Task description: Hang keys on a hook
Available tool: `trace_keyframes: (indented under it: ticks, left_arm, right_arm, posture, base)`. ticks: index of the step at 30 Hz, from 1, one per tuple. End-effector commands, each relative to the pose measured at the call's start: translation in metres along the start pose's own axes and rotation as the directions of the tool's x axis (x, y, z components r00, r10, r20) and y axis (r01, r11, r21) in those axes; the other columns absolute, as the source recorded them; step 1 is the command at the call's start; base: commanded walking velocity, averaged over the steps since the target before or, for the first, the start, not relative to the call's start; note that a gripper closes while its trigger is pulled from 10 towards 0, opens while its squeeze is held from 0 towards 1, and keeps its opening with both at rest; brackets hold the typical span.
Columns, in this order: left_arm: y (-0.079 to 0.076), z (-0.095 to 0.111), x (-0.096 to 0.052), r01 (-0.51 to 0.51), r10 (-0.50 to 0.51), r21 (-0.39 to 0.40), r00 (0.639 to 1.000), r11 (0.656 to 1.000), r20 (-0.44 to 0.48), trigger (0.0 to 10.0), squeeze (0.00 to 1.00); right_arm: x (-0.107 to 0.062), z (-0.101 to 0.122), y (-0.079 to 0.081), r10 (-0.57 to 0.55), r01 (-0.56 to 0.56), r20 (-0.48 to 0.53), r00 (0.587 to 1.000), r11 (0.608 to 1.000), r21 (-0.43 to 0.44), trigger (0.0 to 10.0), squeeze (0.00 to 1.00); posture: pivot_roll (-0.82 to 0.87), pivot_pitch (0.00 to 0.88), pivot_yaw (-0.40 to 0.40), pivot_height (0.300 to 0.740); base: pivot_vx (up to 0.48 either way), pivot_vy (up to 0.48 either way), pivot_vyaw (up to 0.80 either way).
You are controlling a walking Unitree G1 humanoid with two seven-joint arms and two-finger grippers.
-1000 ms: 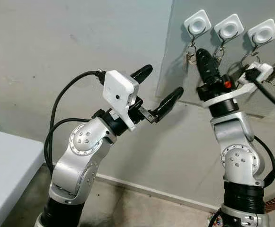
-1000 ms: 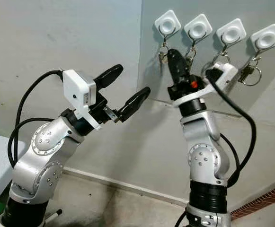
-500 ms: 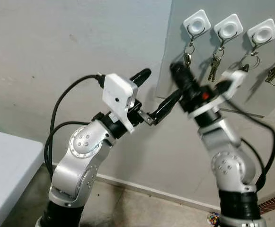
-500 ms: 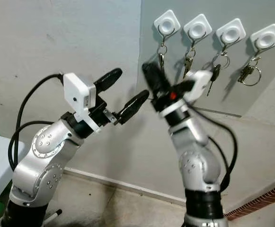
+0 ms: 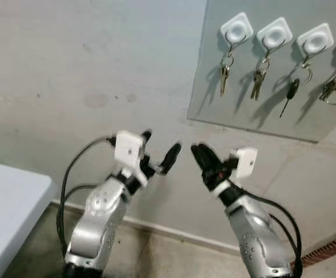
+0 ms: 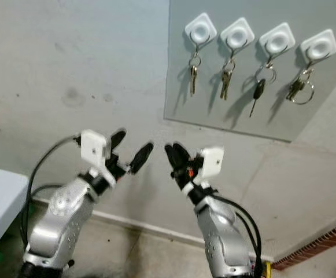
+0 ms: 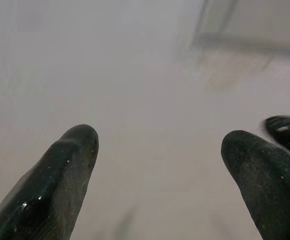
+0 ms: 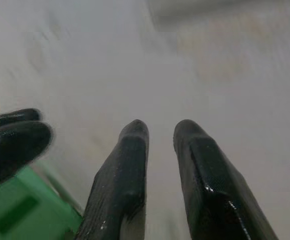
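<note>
Left silver arm: raised from the elbow, forearm angled up toward the wall. Left gripper (image 5: 159,152), two long black fingers spread wide, holding nothing, touching nothing.

Right silver arm: likewise raised, forearm tilted up and inward. Right gripper (image 5: 205,159), fingers close together with a narrow gap between them in the right wrist view, holding nothing. The two grippers face each other, near but apart, well below the board.

Grey rectangular wall board (image 5: 214,104): upper right of the scene, bearing four white square hooks (image 5: 236,27) in one row.

Key sets, four counted, one per hook: first metal key bunch (image 5: 225,68); second metal key bunch (image 5: 257,81); single black-headed key (image 5: 290,92) on a ring; fourth bunch with a large ring (image 5: 333,90) at the edge.

White tabletop (image 5: 6,202): one, at the robot's lower left.
</note>
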State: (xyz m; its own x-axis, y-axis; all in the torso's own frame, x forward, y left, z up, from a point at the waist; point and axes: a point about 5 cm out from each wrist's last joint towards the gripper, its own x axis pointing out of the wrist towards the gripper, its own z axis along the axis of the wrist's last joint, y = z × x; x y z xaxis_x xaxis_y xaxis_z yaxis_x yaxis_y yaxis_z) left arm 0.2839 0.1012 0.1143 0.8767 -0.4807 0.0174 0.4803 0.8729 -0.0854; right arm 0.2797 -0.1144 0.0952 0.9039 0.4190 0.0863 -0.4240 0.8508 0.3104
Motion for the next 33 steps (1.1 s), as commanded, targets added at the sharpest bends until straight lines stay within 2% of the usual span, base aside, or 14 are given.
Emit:
trace_keyframes:
  ticks: [1,2,5,6,7,8,12,14,16,18,20,24,29,33]
  left_arm:
    - [0.013,-0.024,-0.006,-0.084,0.084,0.008,0.995,0.996,-0.057,10.0,0.0]
    - [0.013,-0.024,-0.006,-0.084,0.084,0.008,0.995,0.996,-0.057,10.0,0.0]
    - [0.029,-0.069,-0.019,-0.161,0.177,0.096,0.964,0.982,-0.196,10.0,0.0]
    - [0.031,-0.083,-0.024,-0.171,0.194,0.114,0.949,0.979,-0.248,10.0,0.0]
    - [0.033,-0.093,-0.029,-0.176,0.205,0.124,0.936,0.976,-0.284,10.0,0.0]
    - [0.036,-0.105,-0.035,-0.213,0.241,0.12,0.912,0.97,-0.333,10.0,0.0]
    - [0.033,-0.139,-0.058,-0.191,0.254,0.177,0.84,0.965,-0.48,10.0,0.0]
    - [0.031,-0.157,-0.073,-0.219,0.266,0.151,0.78,0.964,-0.566,10.0,0.0]
    - [0.031,-0.161,-0.077,-0.238,0.272,0.135,0.763,0.962,-0.587,10.0,0.0]
    - [0.026,-0.172,-0.085,-0.287,0.279,0.093,0.719,0.953,-0.637,10.0,0.0]
    - [0.024,-0.175,-0.089,-0.292,0.275,0.086,0.703,0.952,-0.656,10.0,0.0]
    - [0.014,-0.196,-0.117,-0.259,0.268,0.137,0.583,0.956,-0.767,10.0,0.0]
    - [0.01,-0.197,-0.119,-0.266,0.242,0.097,0.595,0.959,-0.766,10.0,0.0]
    - [0.013,-0.199,-0.125,-0.317,0.266,0.089,0.577,0.944,-0.772,10.0,0.0]
  right_arm:
    - [-0.01,-0.02,-0.014,-0.068,0.065,-0.065,0.996,0.997,-0.039,10.0,0.0]
    - [-0.01,-0.02,-0.014,-0.068,0.065,-0.065,0.996,0.997,-0.039,10.0,0.0]
    - [-0.027,-0.054,-0.038,-0.188,0.171,-0.197,0.962,0.98,-0.1,10.0,0.0]
    - [-0.034,-0.064,-0.043,-0.218,0.199,-0.238,0.946,0.975,-0.103,10.0,0.09]
    - [-0.039,-0.071,-0.047,-0.238,0.218,-0.265,0.934,0.97,-0.104,10.0,0.09]
    - [-0.046,-0.08,-0.052,-0.273,0.246,-0.305,0.912,0.961,-0.124,10.0,1.0]
    - [-0.075,-0.109,-0.065,-0.368,0.312,-0.446,0.816,0.929,-0.196,10.0,1.0]
    - [-0.096,-0.125,-0.069,-0.419,0.343,-0.528,0.739,0.908,-0.24,10.0,1.0]
    - [-0.101,-0.128,-0.071,-0.433,0.353,-0.547,0.717,0.901,-0.252,10.0,1.0]
    - [-0.129,-0.143,-0.075,-0.491,0.376,-0.631,0.601,0.87,-0.318,10.0,1.0]
    - [-0.134,-0.146,-0.074,-0.491,0.382,-0.647,0.584,0.869,-0.315,10.0,1.0]
    - [-0.159,-0.159,-0.072,-0.512,0.417,-0.716,0.475,0.847,-0.33,10.0,1.0]
    - [-0.162,-0.163,-0.066,-0.497,0.418,-0.729,0.471,0.853,-0.312,10.0,1.0]
    - [-0.168,-0.166,-0.065,-0.511,0.448,-0.738,0.441,0.838,-0.313,10.0,1.0]
  posture:
    - [-0.03,0.041,0.006,0.74]
    - [-0.03,0.041,0.006,0.74]
    - [-0.02,0.029,0.007,0.74]
    - [-0.02,0.029,0.007,0.74]
    - [-0.02,0.027,0.006,0.74]
    - [-0.02,0.019,0.005,0.74]
    - [-0.02,0.006,0.001,0.74]
    - [-0.04,0.0,-0.001,0.74]
    - [-0.04,0.0,-0.004,0.74]
    - [-0.04,0.0,-0.005,0.74]
    - [-0.03,0.0,-0.004,0.74]
    - [-0.04,0.0,-0.008,0.74]
    - [-0.05,0.0,0.004,0.74]
    - [-0.04,0.006,0.006,0.74]
  base:
    - [0.0,0.0,0.0]
    - [0.0,0.0,0.0]
    - [0.0,0.0,0.0]
    - [0.0,0.0,0.0]
    - [0.0,0.0,0.0]
    - [0.0,0.0,0.0]
    - [0.0,0.0,0.0]
    - [0.0,0.0,0.0]
    - [0.0,0.0,0.0]
    - [0.0,0.0,0.0]
    - [0.0,0.0,0.0]
    - [0.0,0.0,0.0]
    - [0.0,0.0,0.0]
    - [0.0,0.0,0.0]
